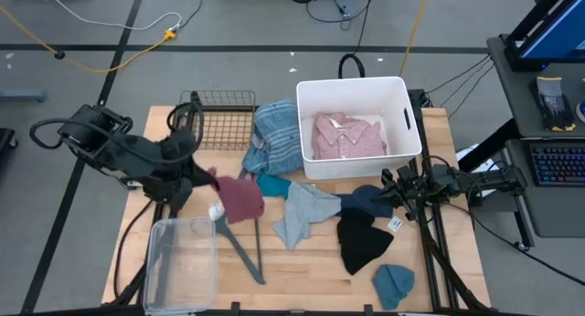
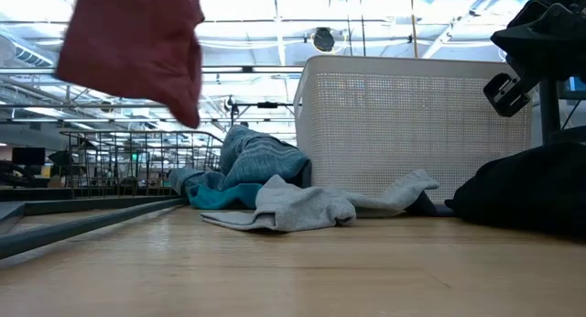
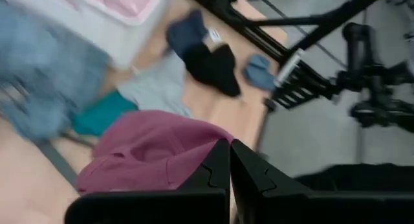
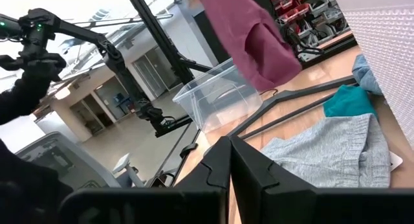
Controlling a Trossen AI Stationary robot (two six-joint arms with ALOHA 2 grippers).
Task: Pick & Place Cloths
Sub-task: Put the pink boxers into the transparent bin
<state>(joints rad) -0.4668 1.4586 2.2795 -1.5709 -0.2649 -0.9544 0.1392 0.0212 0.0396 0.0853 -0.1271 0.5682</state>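
The worktop (image 1: 311,261) was pale, smooth wood. The laundry basket (image 1: 407,124) was matt white plastic with finely perforated walls; the bin (image 1: 174,261) was glossy clear plastic. The maroon cloth (image 1: 240,199) looked soft and matt, the black beanie (image 1: 361,241) knitted, the wire rack (image 1: 224,124) dark metal.

No text, brand, number or sign can be read in any of the views. A small white tag (image 1: 396,224) lies beside the black beanie (image 1: 361,242) on the bench (image 1: 302,270), but any print on it is too small to make out.
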